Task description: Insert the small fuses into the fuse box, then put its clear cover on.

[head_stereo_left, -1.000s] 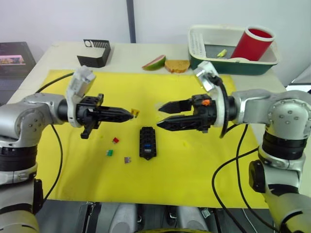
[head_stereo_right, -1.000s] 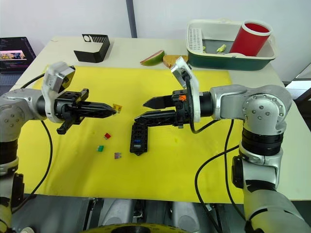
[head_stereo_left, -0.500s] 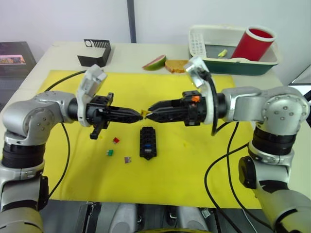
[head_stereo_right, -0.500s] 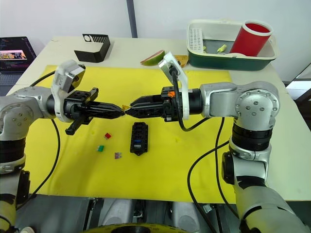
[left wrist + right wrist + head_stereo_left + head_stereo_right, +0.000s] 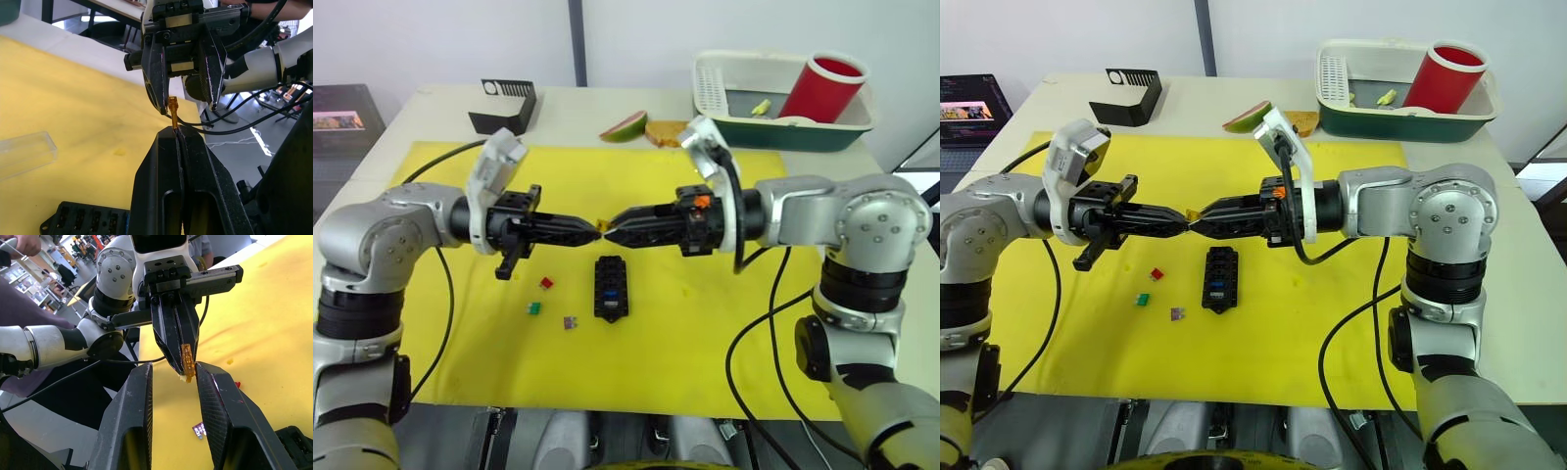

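Amber fuse (image 5: 172,108): pinched at the tip of the left gripper (image 5: 595,232), held above the yellow mat (image 5: 705,323) | right gripper (image 5: 610,229): tip to tip with the left, fingers parted around the fuse | fuse box (image 5: 610,288): on the mat below both tips | red (image 5: 546,283), green (image 5: 534,307) and grey (image 5: 570,322) fuses: loose beside it | clear cover (image 5: 24,152): on the mat.

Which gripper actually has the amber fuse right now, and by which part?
The left gripper is shut on the amber fuse, pinching its lower end at the fingertips. The right gripper is open around the fuse's free end, not yet closed on it.
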Robot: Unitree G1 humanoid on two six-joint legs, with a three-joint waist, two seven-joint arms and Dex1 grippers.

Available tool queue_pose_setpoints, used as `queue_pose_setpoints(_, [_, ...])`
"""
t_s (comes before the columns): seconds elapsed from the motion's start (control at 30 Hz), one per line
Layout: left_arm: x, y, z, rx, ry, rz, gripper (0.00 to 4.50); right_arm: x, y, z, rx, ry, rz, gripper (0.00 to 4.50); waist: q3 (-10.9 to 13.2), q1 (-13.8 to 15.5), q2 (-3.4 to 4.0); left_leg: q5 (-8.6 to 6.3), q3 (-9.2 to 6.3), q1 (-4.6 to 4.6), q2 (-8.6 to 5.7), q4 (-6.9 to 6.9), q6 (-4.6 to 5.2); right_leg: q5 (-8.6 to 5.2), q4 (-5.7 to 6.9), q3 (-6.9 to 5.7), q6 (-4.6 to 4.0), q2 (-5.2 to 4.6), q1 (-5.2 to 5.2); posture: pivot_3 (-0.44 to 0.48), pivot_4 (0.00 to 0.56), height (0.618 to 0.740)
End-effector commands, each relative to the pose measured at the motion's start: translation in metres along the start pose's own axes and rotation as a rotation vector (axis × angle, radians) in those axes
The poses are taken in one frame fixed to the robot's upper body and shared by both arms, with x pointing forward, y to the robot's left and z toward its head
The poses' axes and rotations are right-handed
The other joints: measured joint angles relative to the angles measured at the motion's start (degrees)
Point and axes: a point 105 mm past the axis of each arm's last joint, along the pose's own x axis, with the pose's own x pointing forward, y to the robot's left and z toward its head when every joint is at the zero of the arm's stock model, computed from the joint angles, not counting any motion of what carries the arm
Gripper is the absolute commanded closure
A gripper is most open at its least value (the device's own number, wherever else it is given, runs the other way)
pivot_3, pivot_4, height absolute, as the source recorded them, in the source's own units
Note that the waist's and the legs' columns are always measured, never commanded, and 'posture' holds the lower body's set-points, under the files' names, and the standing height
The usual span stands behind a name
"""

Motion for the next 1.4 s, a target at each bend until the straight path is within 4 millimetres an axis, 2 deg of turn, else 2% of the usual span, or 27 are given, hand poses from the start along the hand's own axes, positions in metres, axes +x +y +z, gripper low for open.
queue_pose_setpoints(0.03, [0.000, -0.006, 0.008, 0.048, -0.007, -0.016, 4.50, -0.001, 0.008, 0.008, -0.055, -0.022, 0.022, 3.07, 0.0, 0.0, 0.00, 0.00, 0.00, 0.00, 0.00, 0.00, 0.00, 0.00, 0.00, 0.00, 0.00, 0.00, 0.00, 0.000, 0.150, 0.740])
queue_pose_setpoints(0.23, [0.000, -0.006, 0.008, 0.047, -0.007, -0.014, 4.50, -0.001, 0.009, 0.008, -0.058, -0.024, 0.024, 3.07, 0.0, 0.0, 0.00, 0.00, 0.00, 0.00, 0.00, 0.00, 0.00, 0.00, -0.01, 0.00, 0.00, 0.00, 0.00, 0.000, 0.150, 0.740])
queue_pose_setpoints(0.33, [0.000, -0.006, 0.008, 0.046, -0.007, -0.013, 4.50, -0.001, 0.009, 0.008, -0.057, -0.025, 0.026, 3.95, 0.0, 0.0, 0.00, 0.00, 0.00, 0.00, 0.00, 0.00, 0.00, 0.00, -0.01, 0.00, 0.00, 0.00, 0.00, 0.000, 0.150, 0.740])
queue_pose_setpoints(0.37, [0.000, -0.006, 0.008, 0.047, -0.006, -0.013, 4.50, -0.001, 0.009, 0.007, -0.057, -0.024, 0.025, 4.41, 0.0, 0.0, 0.00, 0.00, 0.00, 0.00, 0.00, 0.00, 0.00, 0.00, -0.01, 0.00, 0.00, 0.00, 0.00, 0.000, 0.150, 0.740])
queue_pose_setpoints(0.63, [0.000, -0.005, 0.008, 0.045, -0.009, -0.012, 4.50, -0.001, 0.009, 0.006, -0.059, -0.018, 0.023, 4.47, 0.0, 0.0, 0.00, 0.00, 0.00, 0.00, 0.00, 0.00, 0.00, 0.00, -0.01, 0.00, 0.00, 0.00, 0.00, 0.000, 0.150, 0.740])
queue_pose_setpoints(0.77, [-0.002, -0.002, 0.003, 0.047, 0.039, 0.026, 4.50, -0.001, 0.008, 0.006, -0.083, 0.000, 0.000, 4.47, 0.0, 0.0, 0.00, 0.00, 0.00, 0.00, 0.00, 0.00, 0.00, 0.00, -0.01, 0.00, 0.00, 0.00, 0.00, 0.000, 0.150, 0.740])
queue_pose_setpoints(0.87, [-0.010, 0.002, -0.012, 0.119, 0.158, 0.088, 3.43, 0.000, 0.001, 0.000, -0.140, 0.069, -0.071, 4.50, 0.0, -0.1, 0.01, 0.00, 0.00, 0.00, 0.00, -0.01, 0.00, 0.00, -0.02, 0.00, 0.00, 0.00, -0.01, 0.000, 0.150, 0.740])
queue_pose_setpoints(1.0, [-0.027, 0.012, -0.033, 0.238, 0.321, 0.177, 1.36, 0.003, -0.024, -0.022, -0.378, 0.230, -0.223, 4.50, 0.0, 0.0, 0.01, 0.00, 0.00, 0.00, 0.00, -0.04, 0.01, -0.01, -0.06, 0.01, -0.01, 0.02, -0.02, 0.000, 0.150, 0.740])
queue_pose_setpoints(1.07, [-0.031, 0.014, -0.047, 0.257, 0.347, 0.184, 0.31, 0.007, -0.032, -0.030, -0.453, 0.281, -0.221, 4.50, 0.0, 0.0, 0.01, -0.01, 0.01, 0.00, 0.00, -0.04, 0.01, -0.01, -0.09, 0.01, 0.00, 0.03, -0.01, 0.000, 0.150, 0.740])
queue_pose_setpoints(1.1, [-0.033, 0.014, -0.056, 0.266, 0.374, 0.183, 0.02, 0.009, -0.032, -0.034, -0.481, 0.301, -0.196, 4.50, 0.0, 0.0, 0.01, -0.01, 0.01, 0.00, 0.00, -0.03, 0.02, -0.01, -0.10, 0.01, 0.00, 0.03, -0.01, 0.000, 0.150, 0.740])
queue_pose_setpoints(1.17, [-0.035, 0.016, -0.071, 0.291, 0.404, 0.190, 0.02, 0.014, -0.033, -0.042, -0.531, 0.338, -0.156, 4.50, 0.0, 0.0, 0.01, -0.02, 0.02, -0.01, 0.00, -0.03, 0.03, -0.01, -0.12, 0.01, 0.00, 0.03, -0.02, 0.000, 0.150, 0.740])
queue_pose_setpoints(1.4, [-0.026, 0.020, -0.088, 0.315, 0.409, 0.175, 0.02, 0.019, -0.036, -0.059, -0.565, 0.421, -0.104, 4.50, 0.0, 0.3, -0.02, -0.04, 0.00, -0.03, 0.01, 0.01, 0.07, -0.01, -0.15, 0.00, 0.01, -0.01, 0.03, 0.000, 0.150, 0.740])
